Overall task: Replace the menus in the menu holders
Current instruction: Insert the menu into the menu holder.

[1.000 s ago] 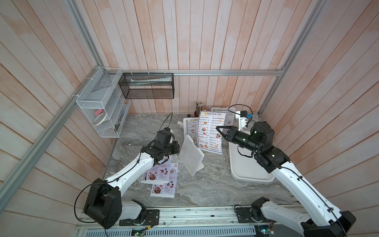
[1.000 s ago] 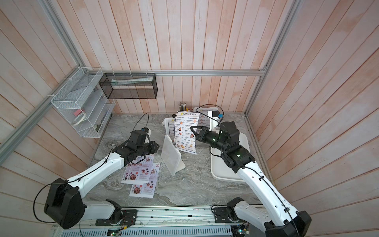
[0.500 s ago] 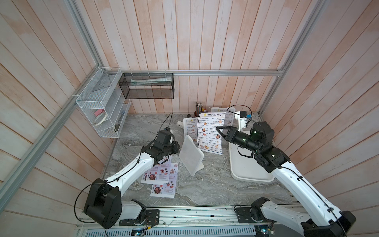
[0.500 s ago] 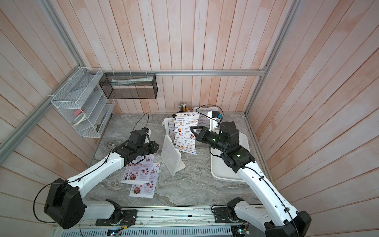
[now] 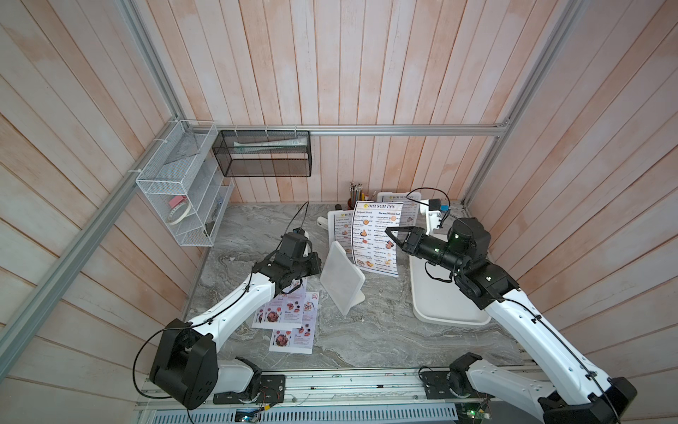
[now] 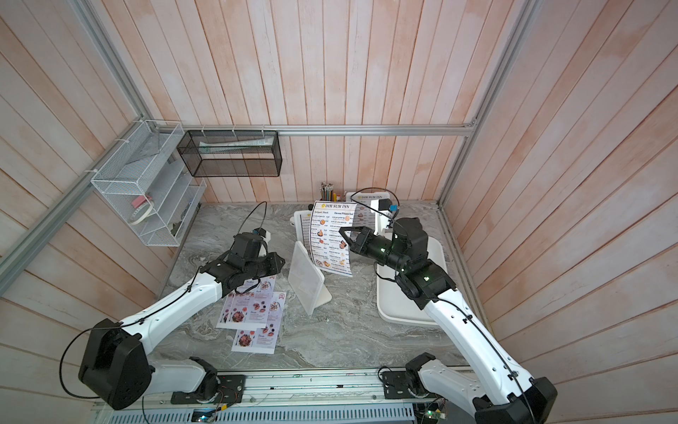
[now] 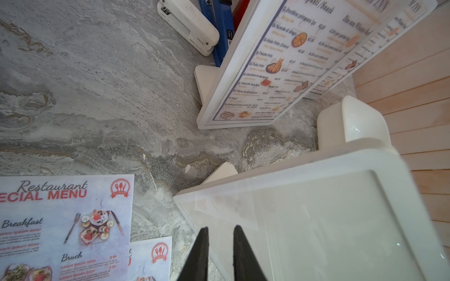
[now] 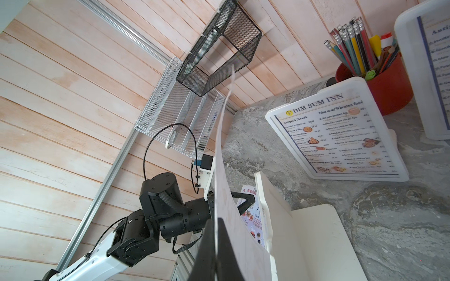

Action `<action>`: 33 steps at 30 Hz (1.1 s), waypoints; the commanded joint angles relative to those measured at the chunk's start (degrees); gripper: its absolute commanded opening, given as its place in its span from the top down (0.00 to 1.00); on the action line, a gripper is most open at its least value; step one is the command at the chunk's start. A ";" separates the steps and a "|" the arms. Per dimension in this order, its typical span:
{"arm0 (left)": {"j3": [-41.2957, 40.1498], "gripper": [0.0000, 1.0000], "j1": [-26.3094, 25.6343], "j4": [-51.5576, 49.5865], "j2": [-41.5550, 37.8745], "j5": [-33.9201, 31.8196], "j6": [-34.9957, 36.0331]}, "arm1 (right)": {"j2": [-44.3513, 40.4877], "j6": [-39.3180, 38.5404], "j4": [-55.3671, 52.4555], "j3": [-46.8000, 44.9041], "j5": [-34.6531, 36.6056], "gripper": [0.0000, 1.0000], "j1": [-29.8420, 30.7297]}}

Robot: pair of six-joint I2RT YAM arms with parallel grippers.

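Beside the empty holder [image 5: 341, 277], right pincer [image 5: 392, 236] clenches a Dim Sum Inn sheet [image 5: 374, 238] by its edge, hung ready for insertion. Left pincer [image 7: 221, 233] is near the holder's rim, part shut and empty.

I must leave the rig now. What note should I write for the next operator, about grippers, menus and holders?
Right gripper: shut on a Dim Sum Inn sheet, held in the air near the empty holder.
Left gripper: part shut and empty, near that holder's edge.
Done: two back holders show Dim Sum Inn; Special Menu sheets lie on the table.
Left: slide the held sheet into the empty holder.
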 commanded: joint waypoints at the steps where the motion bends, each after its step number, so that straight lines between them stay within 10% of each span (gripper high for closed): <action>1: -0.33 0.79 0.33 0.64 0.29 -0.66 0.12 | -0.61 0.58 0.35 -0.56 -1.06 1.00 0.31; 33: -0.45 0.79 0.29 1.22 0.42 -0.46 -0.06 | -2.05 3.01 3.80 -2.14 -1.10 1.00 0.56</action>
